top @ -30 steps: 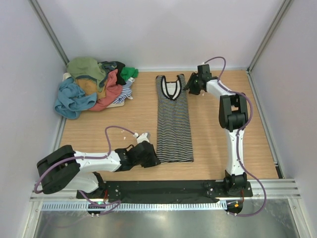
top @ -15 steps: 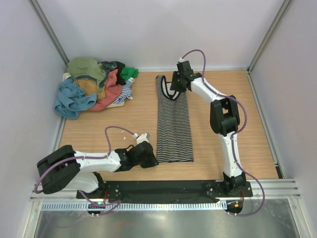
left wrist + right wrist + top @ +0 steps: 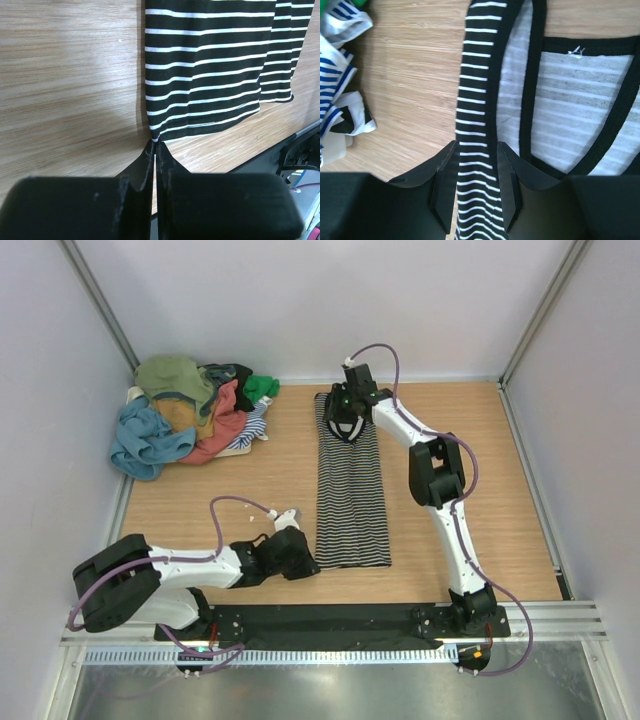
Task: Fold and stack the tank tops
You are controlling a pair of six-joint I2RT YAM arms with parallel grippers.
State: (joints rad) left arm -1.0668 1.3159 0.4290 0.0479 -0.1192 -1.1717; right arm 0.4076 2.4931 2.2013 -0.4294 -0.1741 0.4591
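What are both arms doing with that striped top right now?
Left gripper shut at near hem corner of striped tank top, pinch unconfirmed. Right gripper open, astride a shoulder strap. Pile of other tops far left, nothing blocking.

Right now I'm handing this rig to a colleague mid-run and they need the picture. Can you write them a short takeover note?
Left gripper: shut, pinching the near-left hem corner of the striped tank top.
Right gripper: open, astride the strap nearer the pile, not gripping.
Striped top lies flat mid-table; other tops heaped far left.
Done: one top spread. Left: fold it, then the rest, and stack.
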